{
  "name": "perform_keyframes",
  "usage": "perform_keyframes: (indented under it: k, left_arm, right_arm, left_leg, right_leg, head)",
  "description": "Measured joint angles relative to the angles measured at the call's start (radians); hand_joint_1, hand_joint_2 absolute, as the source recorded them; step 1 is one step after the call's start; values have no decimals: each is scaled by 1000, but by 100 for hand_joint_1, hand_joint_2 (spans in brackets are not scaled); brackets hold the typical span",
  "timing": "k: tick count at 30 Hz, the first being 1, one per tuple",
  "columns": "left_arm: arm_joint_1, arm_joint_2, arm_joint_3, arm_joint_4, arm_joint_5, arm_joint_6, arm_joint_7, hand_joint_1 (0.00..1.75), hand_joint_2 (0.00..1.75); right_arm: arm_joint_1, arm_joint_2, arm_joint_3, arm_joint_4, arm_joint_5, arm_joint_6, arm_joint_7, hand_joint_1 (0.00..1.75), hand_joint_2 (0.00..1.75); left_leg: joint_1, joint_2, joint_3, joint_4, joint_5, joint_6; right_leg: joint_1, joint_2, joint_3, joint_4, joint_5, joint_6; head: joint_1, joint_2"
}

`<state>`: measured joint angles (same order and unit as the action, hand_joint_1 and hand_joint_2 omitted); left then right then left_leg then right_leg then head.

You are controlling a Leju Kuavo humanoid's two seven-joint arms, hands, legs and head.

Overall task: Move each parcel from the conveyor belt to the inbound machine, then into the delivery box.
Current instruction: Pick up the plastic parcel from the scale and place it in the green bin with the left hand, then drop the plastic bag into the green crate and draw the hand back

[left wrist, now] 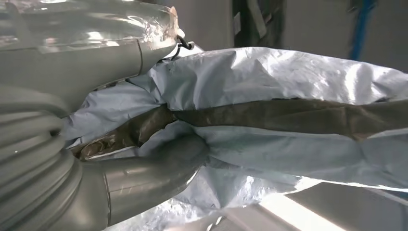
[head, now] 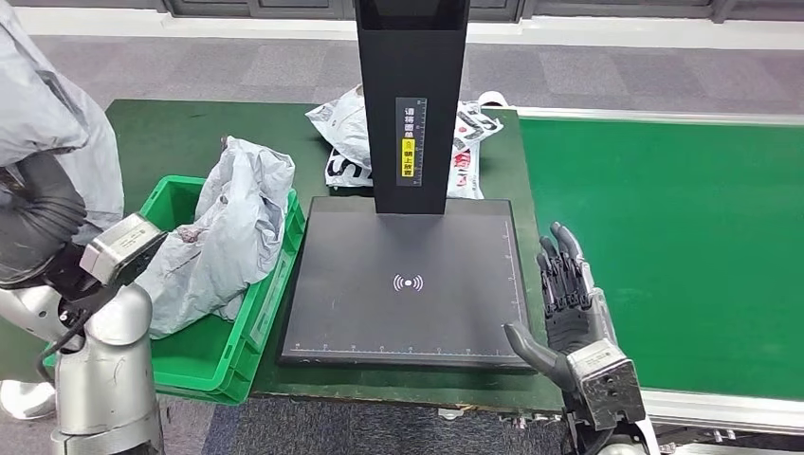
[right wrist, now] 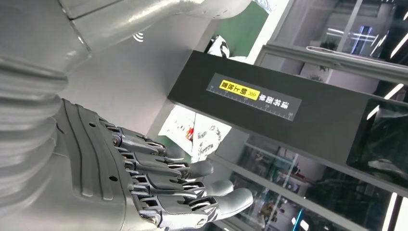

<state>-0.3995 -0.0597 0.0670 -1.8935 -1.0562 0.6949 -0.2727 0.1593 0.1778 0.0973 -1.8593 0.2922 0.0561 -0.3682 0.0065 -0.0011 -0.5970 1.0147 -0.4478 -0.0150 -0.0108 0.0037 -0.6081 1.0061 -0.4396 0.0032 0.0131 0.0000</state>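
The grey parcel point(head: 223, 232) is slumped in the green delivery box point(head: 248, 327), its upper end standing well above the rim and leaning toward the inbound machine point(head: 408, 284); the left hand point(left wrist: 159, 163) presses its thumb into grey poly wrap seen close up from the wrist, so it seems to be grasping a parcel, though which one I cannot tell; the right hand point(head: 569, 294) hangs released, fingers straight and apart, just beside the scanner plate's right edge, holding nothing; the plate itself is bare, and the green conveyor belt point(head: 664, 246) beyond it shows no parcel; a white printed bag point(head: 346, 133) lies behind the machine's black column on the green worktop point(head: 166, 133). The risk, as I judge it, is the slack wrap: if the left hand lifts away with a fold still caught, the parcel could drag up over the box rim and spill onto the plate; the tall heap could also topple.
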Motion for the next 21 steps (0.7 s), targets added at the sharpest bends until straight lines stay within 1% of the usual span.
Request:
perform_keyframes:
  k: [2,4,7,9,11,13,15,17,21]
  left_arm:
    - [-18,2,27,5,-53,-21,42,175,175]
    - [-40,12,47,34,-126,-85,144,175,175]
    - [-83,52,65,147,-250,-265,340,175,175]
    - [-108,82,67,255,-318,-395,436,175,175]
    - [-118,104,67,360,-355,-475,483,175,87]
    - [-120,119,64,441,-363,-547,506,175,0]
    - [-118,131,60,503,-366,-634,526,175,0]
    - [-111,141,57,551,-367,-701,535,175,0]
    - [-105,153,48,621,-340,-818,505,175,0]
  right_arm:
    - [5,0,0,0,0,-2,3,0,175]
    - [17,0,0,-3,0,-2,5,0,175]
    - [31,0,-7,-10,2,11,13,0,175]
    - [32,0,-14,-12,2,30,20,0,175]
    - [30,1,-17,-12,2,46,24,0,175]
    - [27,1,-22,-12,2,60,28,0,175]
    - [21,2,-30,-12,4,74,33,0,175]
    - [14,3,-34,-11,8,85,37,0,175]
    - [0,3,-36,-10,11,93,47,0,175]
  left_leg:
    - [0,0,0,0,0,0]
    - [0,0,0,0,0,0]
    - [0,0,1,0,1,-1]
    - [0,0,1,0,1,-2]
    - [0,1,1,0,2,-3]
    - [0,2,1,0,3,-3]
    - [1,2,0,0,2,-3]
    - [0,2,0,0,2,-3]
    - [0,2,-1,0,2,-3]
  right_leg:
    - [0,0,0,0,0,0]
    - [0,0,0,0,0,0]
    - [0,0,0,0,0,0]
    - [1,0,0,0,1,-1]
    - [2,1,-1,0,2,-2]
    - [2,2,-1,0,3,-3]
    - [1,2,-1,0,3,-3]
    - [1,2,-2,0,3,-3]
    - [1,2,-2,0,2,-3]
  head:
    - [0,0]
    - [0,0]
    - [0,0]
    - [0,0]
    - [0,0]
    - [0,0]
    - [0,0]
    - [0,0]
    - [0,0]
